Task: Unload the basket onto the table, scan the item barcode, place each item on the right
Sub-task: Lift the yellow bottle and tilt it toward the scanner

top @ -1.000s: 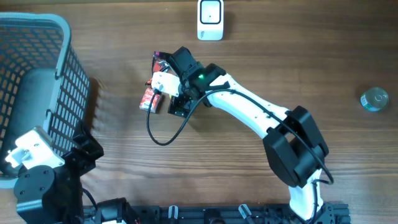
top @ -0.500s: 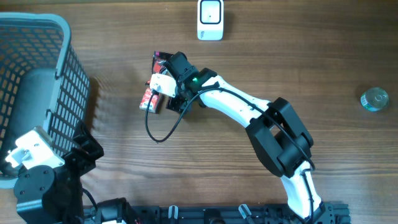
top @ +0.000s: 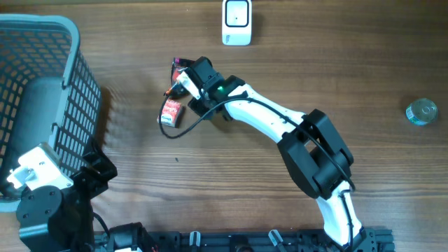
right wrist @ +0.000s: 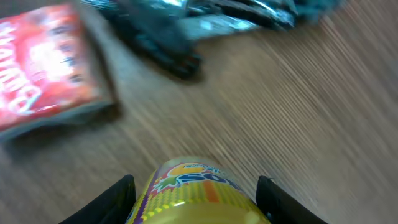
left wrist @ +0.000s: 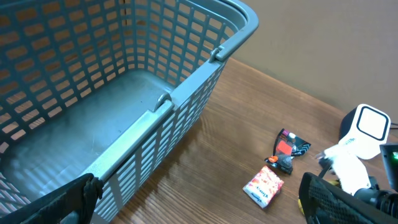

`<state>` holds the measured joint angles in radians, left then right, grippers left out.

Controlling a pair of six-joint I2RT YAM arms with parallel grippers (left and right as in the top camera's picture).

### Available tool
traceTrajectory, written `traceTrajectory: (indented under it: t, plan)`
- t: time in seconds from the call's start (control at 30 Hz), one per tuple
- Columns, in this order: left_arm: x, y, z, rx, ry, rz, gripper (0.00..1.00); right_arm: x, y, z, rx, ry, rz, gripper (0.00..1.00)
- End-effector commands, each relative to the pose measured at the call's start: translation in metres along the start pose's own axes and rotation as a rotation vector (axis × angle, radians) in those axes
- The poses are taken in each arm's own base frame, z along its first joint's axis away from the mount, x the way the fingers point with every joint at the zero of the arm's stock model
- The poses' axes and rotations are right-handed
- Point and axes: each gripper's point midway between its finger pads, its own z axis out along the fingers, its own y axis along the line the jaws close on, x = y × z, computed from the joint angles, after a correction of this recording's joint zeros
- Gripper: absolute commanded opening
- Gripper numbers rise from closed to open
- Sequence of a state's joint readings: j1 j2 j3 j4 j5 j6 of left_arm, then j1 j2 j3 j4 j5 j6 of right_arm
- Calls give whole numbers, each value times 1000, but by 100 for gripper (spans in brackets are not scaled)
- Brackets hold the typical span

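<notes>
Beside the bare-floored basket (left wrist: 186, 87), left fingers (left wrist: 339, 199) spread, right fingers (right wrist: 118, 198) pinching yellow item (right wrist: 189, 186), perhaps a can

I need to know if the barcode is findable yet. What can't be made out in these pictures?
Yellow item in the right gripper: right wrist view, cut off by the bottom edge, no barcode showing; overhead, the right arm covers it.
Red packet: right wrist view, blurred, print unreadable.
Round object at far right: overhead, too small to identify.
</notes>
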<state>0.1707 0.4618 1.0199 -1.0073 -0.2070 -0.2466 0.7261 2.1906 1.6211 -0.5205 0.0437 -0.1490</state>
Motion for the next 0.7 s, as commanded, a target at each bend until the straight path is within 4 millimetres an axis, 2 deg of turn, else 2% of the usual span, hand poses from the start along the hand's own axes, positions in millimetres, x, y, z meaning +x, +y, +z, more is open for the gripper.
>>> traceTrajectory:
  t: [0.0, 0.17, 0.23, 0.4, 0.47, 0.5, 0.57, 0.67]
  plan:
    - [3, -3, 1, 16, 14, -8, 100, 6, -17, 2, 68, 28, 273, 59]
    - [3, -3, 1, 16, 14, -8, 100, 23, -21, -1, 101, 87, 445, 63]
    - [3, -3, 1, 16, 14, -8, 100, 36, -26, -4, 134, 129, 585, 68]
    - [3, -3, 1, 16, 15, -8, 100, 62, -38, -10, 196, 205, 817, 69]
    - [4, -3, 1, 15, 18, -8, 100, 61, -42, -9, 197, 201, 816, 74]
    - [4, -3, 1, 15, 18, -8, 100, 58, -43, -9, 186, 194, 765, 79]
    - [4, -3, 1, 15, 18, -8, 100, 54, -44, -11, 174, 192, 670, 100]
    - [5, -2, 1, 14, 22, -7, 100, 45, -46, -23, 159, 170, 542, 100]
